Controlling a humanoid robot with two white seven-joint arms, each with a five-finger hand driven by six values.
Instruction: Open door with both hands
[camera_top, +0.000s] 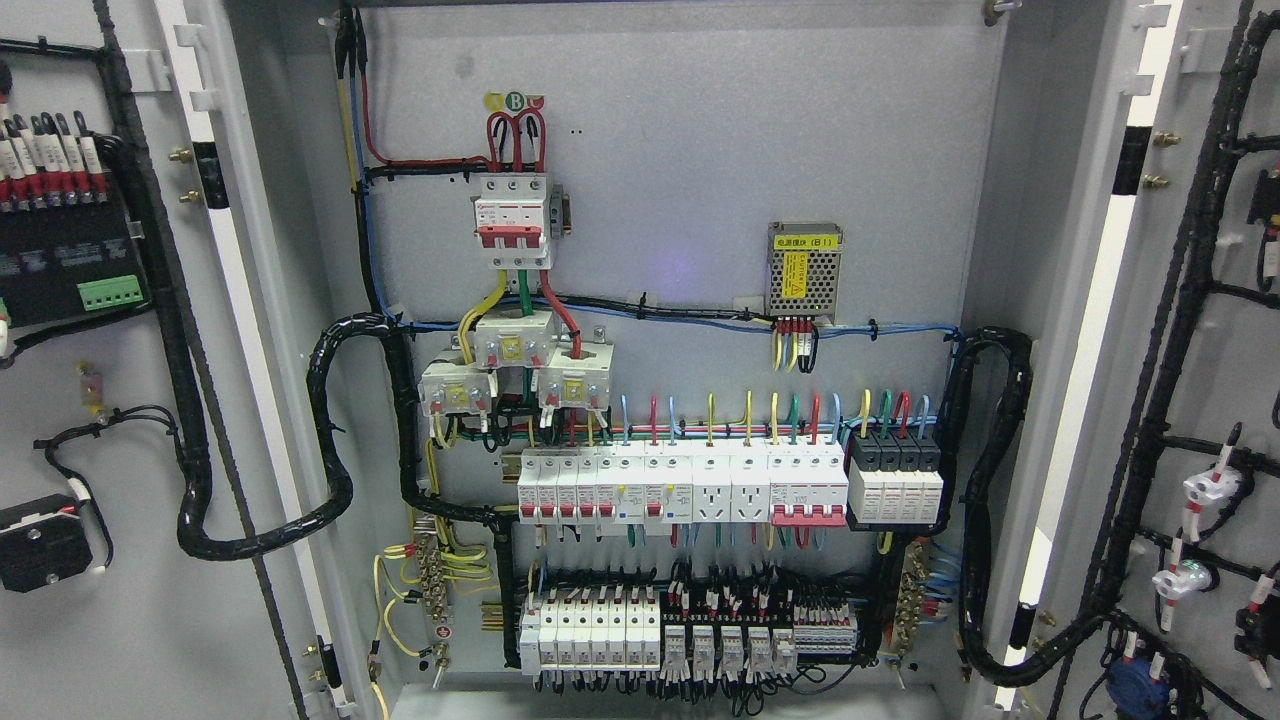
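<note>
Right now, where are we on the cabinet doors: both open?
Done: the left door and right door both stand swung wide, their inner faces and wiring showing, and the back panel with its breaker rows is fully exposed. In hand: nothing, neither robot hand is in view. Left: nothing visible.

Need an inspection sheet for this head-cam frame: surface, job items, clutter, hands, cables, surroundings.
Surface: grey metal back panel of the cabinet, fully exposed.
Job's things: left grey cabinet door and right grey cabinet door both swung open, inner faces showing.
Clutter: nothing seen.
Hands: nothing seen; neither arm is in view.
Cables: black wrapped harness loop runs from the left door into the cabinet; a matching black harness on the right; coloured wires feed the white breaker row.
Surroundings: red-handled main breaker top centre, perforated metal power supply with yellow label to its right.
</note>
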